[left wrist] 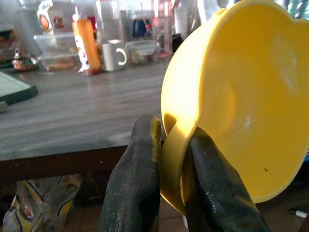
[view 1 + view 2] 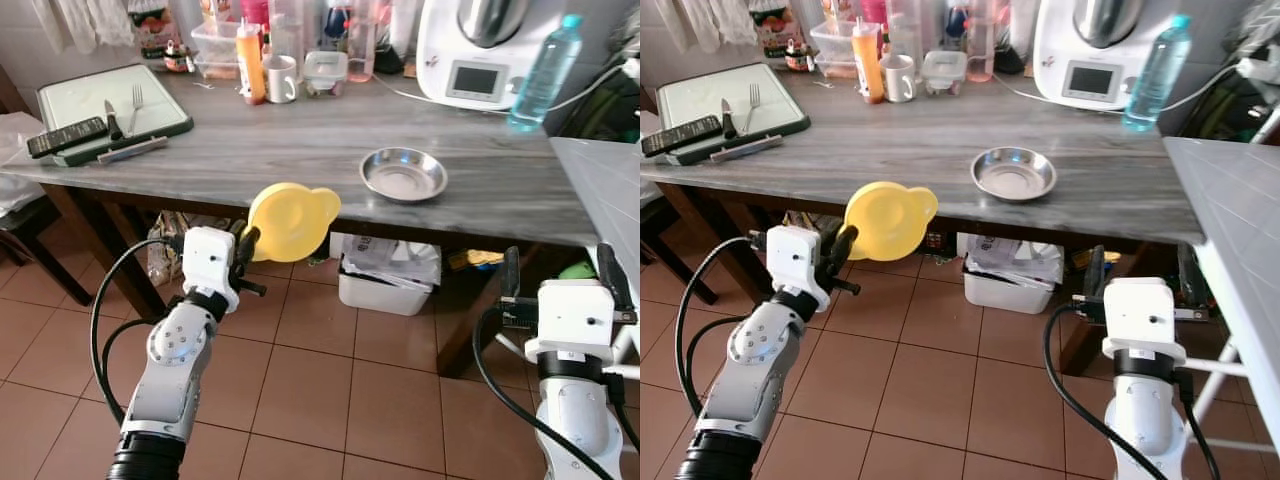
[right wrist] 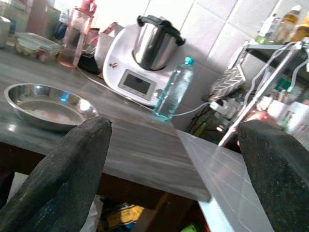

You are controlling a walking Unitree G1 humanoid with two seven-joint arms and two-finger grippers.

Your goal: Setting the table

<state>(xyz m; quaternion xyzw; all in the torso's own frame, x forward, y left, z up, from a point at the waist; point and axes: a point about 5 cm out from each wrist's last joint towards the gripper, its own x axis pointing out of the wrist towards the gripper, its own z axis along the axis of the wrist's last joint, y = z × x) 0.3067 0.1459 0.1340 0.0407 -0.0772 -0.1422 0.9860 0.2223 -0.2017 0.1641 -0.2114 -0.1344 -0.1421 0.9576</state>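
Left claw clamping rim of round yellow plastic bowl, holding it tilted at frame centre, before grey wood-grain tabletop edge. Right claw hanging spread, empty. Advice: lift above edge, level bowl, place beside round steel dish.

yellow bowl cut off at frame edge, labels on far bottles unreadable

No text, brand, number or sign is reading out legibly. Display on the white kitchen machine is showing a grey panel, no characters resolving. Label on the orange sauce bottle and printing on the packets at the back of the table are blurring out; clear water bottle label likewise unreadable
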